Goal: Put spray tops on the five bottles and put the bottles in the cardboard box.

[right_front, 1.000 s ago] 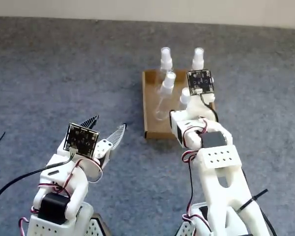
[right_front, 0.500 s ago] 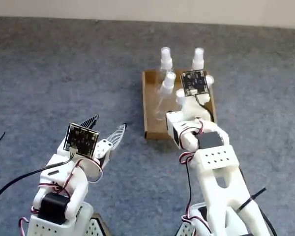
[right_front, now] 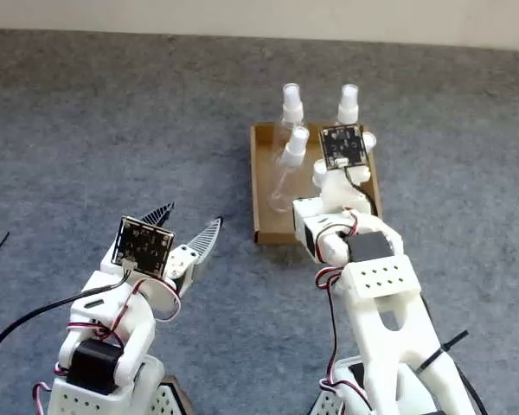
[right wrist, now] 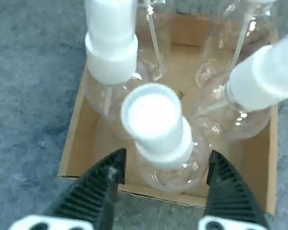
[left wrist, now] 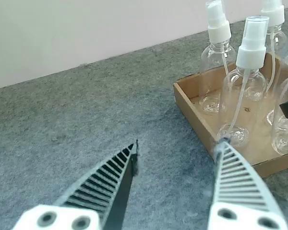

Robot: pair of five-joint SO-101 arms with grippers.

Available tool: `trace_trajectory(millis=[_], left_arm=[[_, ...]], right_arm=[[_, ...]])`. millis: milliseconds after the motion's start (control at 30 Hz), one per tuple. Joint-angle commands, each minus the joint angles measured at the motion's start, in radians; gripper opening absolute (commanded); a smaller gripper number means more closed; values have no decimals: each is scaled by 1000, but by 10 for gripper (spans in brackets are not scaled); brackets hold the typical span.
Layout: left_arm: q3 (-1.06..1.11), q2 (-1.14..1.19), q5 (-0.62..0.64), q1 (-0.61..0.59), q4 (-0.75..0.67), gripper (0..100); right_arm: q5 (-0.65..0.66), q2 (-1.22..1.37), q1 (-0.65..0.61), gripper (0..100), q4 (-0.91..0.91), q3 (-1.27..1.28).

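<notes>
Presently, right gripper (right wrist: 166, 159), jaws apart, flanks the nearest spray bottle (right wrist: 153, 117); a skewed withdrawal could topple it. Left gripper (left wrist: 178, 143) likewise spread.

— What do we see changed above the cardboard box (right_front: 261, 186)?

— In the last second our right gripper (right wrist: 166, 160) slid a little sideways, toward the left arm's side, and then all but stopped.

— And the bottles?

— One spray top (right_front: 368, 139), covered by the wrist a second ago, now shows just beside it. The bottle (right wrist: 153, 120) between the spread jaws shifted slightly with the gripper.
</notes>
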Motion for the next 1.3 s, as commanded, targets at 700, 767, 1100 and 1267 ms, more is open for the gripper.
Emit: trace_trajectory(millis=[700,767,1100,1267], left_arm=[[-7,-10,-5,-10,-23,238],[-8,-10,-5,-10,-23,238],[-77,-12,-5,-232,-21,114],[-73,-12,0,-390,-8,110]], right_arm=[[-2,-15,68,286,484,-582],[37,-16,68,211,541,-642],[64,-220,163,2,601,-624],[160,-418,163,4,572,-335]])
